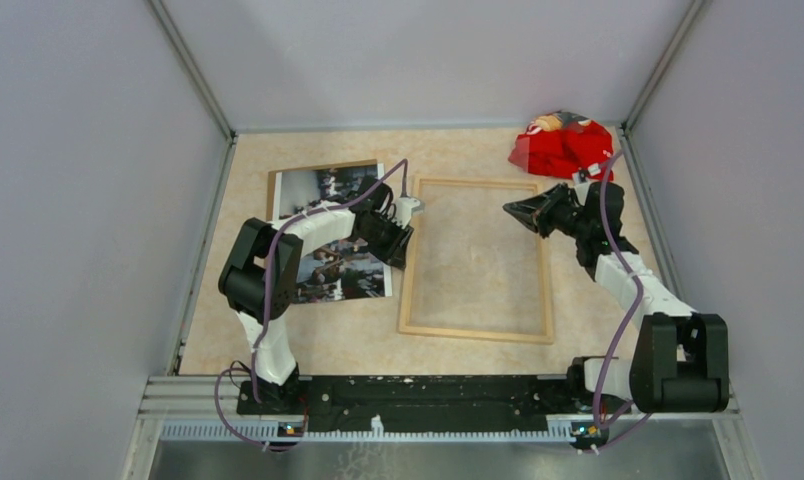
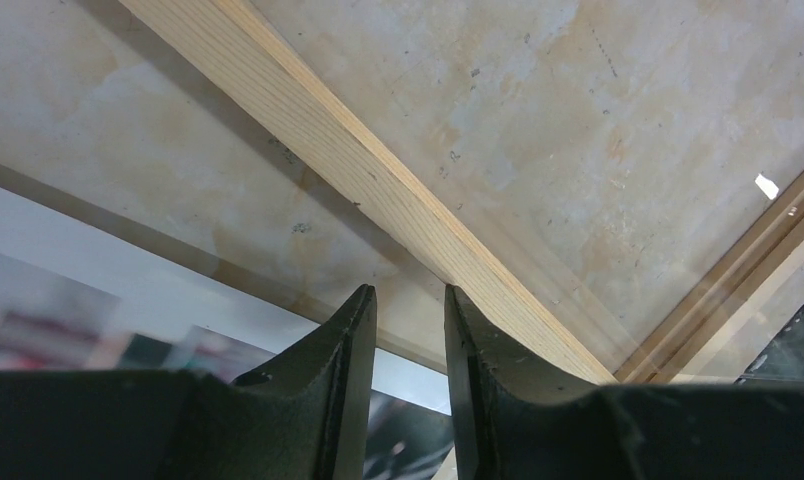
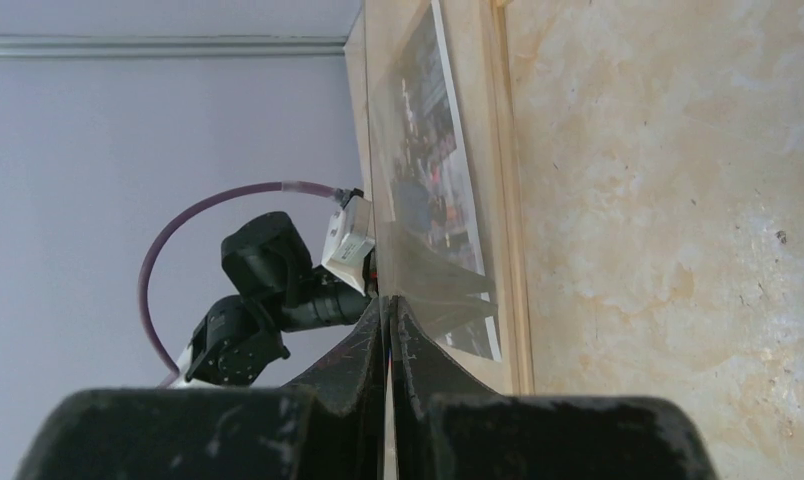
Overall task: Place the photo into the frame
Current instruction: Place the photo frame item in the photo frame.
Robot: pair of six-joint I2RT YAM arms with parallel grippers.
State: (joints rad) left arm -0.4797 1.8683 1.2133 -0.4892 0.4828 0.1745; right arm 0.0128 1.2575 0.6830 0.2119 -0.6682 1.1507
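Observation:
The photo [image 1: 338,272] lies face up at the table's left, its middle hidden under my left arm. The light wood frame [image 1: 475,332] lies flat at the centre. My left gripper [image 1: 402,238] hangs low between the photo's right edge and the frame's left bar. In the left wrist view its jaws [image 2: 410,290] stand narrowly open, with bare table and the photo [image 2: 88,290] showing through the gap, beside the frame's bar [image 2: 358,170]. My right gripper [image 1: 510,210] is shut over the frame's far right part, turned sideways. Its fingertips [image 3: 386,300] meet, facing the photo [image 3: 428,150].
A crumpled red bag [image 1: 563,146] lies in the back right corner. A brown board's edge [image 1: 273,195] shows under the photo's left side. Grey walls close the table on three sides. The left arm [image 3: 268,290] shows in the right wrist view.

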